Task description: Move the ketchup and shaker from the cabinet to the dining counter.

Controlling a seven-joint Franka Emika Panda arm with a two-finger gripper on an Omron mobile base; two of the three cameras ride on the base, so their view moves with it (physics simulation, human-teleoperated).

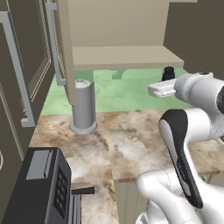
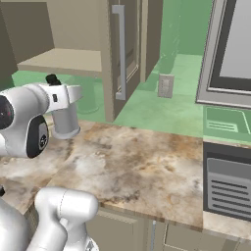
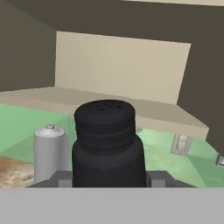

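Now reaching level, below the open tan wall cabinet (image 1: 122,54), white arm's two-finger gripper (image 3: 108,178) clamped on small black tapered shaker (image 3: 107,142), held out in the air under the shelf. Underneath, mottled brown marble worktop (image 1: 131,140) with tall grey cylinder (image 1: 83,107); green tiled wall (image 2: 166,105) behind.

grey cylinder (image 1: 83,106) — upright on worktop (image 1: 131,140) | black appliance (image 1: 41,188) — near corner

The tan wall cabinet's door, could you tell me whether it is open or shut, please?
Open: the tan wall cabinet shows its bare shelf, with the door swung outward.
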